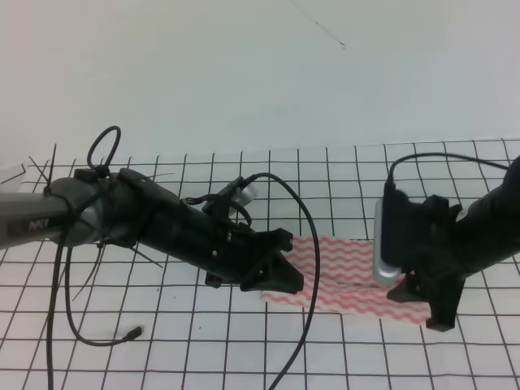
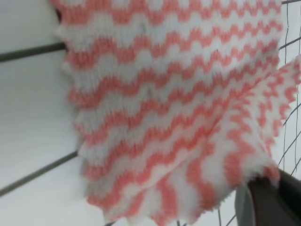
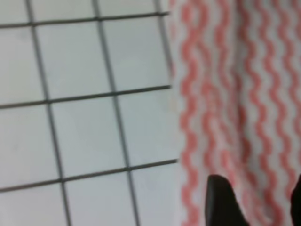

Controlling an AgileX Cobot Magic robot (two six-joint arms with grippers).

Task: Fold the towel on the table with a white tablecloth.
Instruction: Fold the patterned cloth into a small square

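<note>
Left hand (image 2: 263,188) grips a lifted corner of the towel (image 1: 349,280). Right hand (image 3: 254,202) is partly open, fingers on the towel, on the counter (image 1: 203,349).

A robot test bench in a lab was suggested: the table with a white tablecloth (image 1: 203,341), printed with a measuring-style grid of thin black lines, was set against a bare pale wall (image 1: 244,73), and loose black cables (image 1: 309,244) were trailed over it.
</note>
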